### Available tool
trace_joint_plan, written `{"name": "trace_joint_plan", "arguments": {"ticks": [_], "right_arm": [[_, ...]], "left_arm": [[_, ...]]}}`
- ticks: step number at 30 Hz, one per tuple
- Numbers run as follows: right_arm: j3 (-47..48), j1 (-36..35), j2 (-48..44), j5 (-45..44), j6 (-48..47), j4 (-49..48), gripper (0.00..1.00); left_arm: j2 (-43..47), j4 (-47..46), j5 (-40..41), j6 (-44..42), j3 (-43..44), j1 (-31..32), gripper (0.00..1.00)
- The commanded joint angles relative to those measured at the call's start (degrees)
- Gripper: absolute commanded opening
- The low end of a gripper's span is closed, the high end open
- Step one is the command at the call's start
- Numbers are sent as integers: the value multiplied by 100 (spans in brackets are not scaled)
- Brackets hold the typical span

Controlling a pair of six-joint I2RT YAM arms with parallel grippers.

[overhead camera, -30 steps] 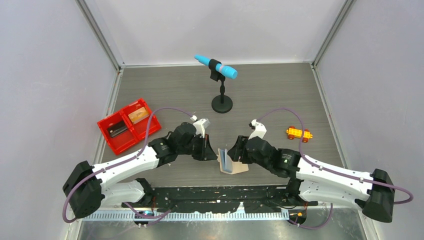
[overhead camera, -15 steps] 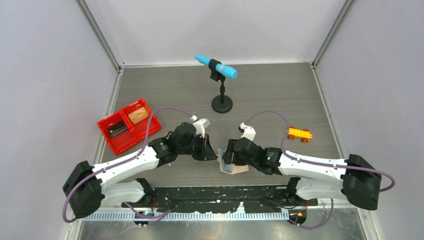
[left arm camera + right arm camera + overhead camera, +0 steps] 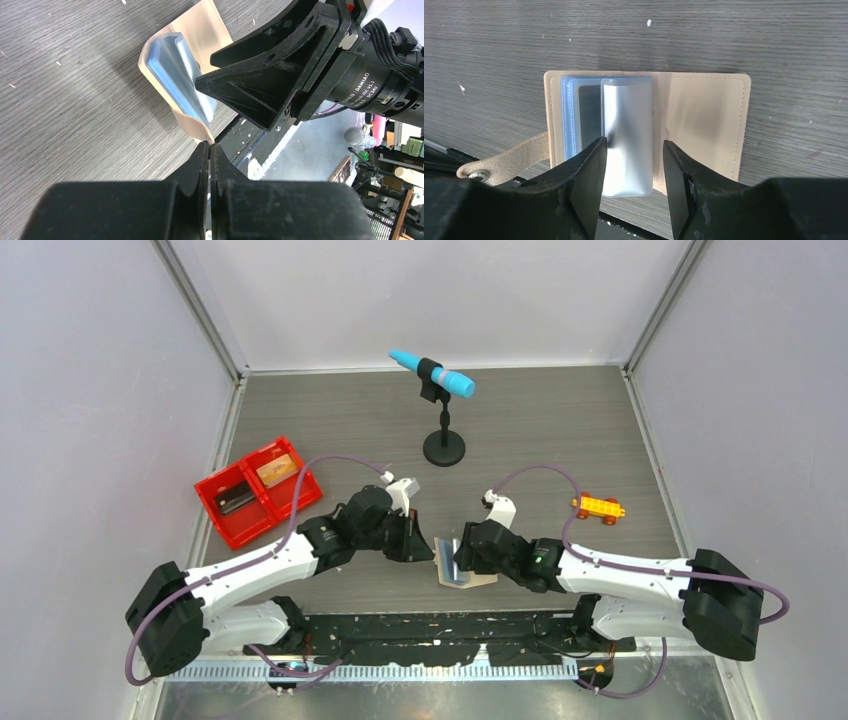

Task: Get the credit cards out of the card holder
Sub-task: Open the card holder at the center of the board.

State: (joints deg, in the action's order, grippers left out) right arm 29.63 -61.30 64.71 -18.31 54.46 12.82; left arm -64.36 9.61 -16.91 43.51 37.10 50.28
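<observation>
The tan card holder [image 3: 481, 579] lies open near the front edge, its left flap lifted upright. My left gripper [image 3: 428, 548] is shut, pinching the holder's snap tab at its tips [image 3: 210, 146]. My right gripper [image 3: 461, 558] is open above the holder [image 3: 704, 125] and straddles a shiny blue-grey sleeve [image 3: 628, 130], which lies between its fingers [image 3: 634, 172] without touching them. A dark card [image 3: 589, 107] shows inside a sleeve behind it. A tan-orange card [image 3: 278, 469] and a dark card [image 3: 235, 500] lie in the red tray [image 3: 228, 525].
A blue microphone on a black stand [image 3: 443, 447] stands at the middle back. An orange-yellow toy car [image 3: 598, 506] sits to the right. The holder's tab with a snap [image 3: 476, 174] is held out to the left by my left gripper.
My right gripper has moved down over the holder's sleeves, fingers open around one sleeve. My left gripper has kept its hold and place.
</observation>
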Motion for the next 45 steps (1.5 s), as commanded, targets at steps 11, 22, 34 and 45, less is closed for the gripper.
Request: {"name": "trace_joint_plan", "arguments": {"ticks": [11,22,34,45], "right_arm": [[242,-5,-409,-1000,183,1379,51],[457,-43,-1359,-481,-182,761,51],[217,-43,-380,342,-143,-454,52],[50,-49,162,526,-75,-766,50]], "left_arm": [[272,-179,161,-13,-103,8,0],[242,-220,117,9,-62,8,0],[217,-247,99,48,-53,8,0],[220,-242,82,44,-45,8,0]]}}
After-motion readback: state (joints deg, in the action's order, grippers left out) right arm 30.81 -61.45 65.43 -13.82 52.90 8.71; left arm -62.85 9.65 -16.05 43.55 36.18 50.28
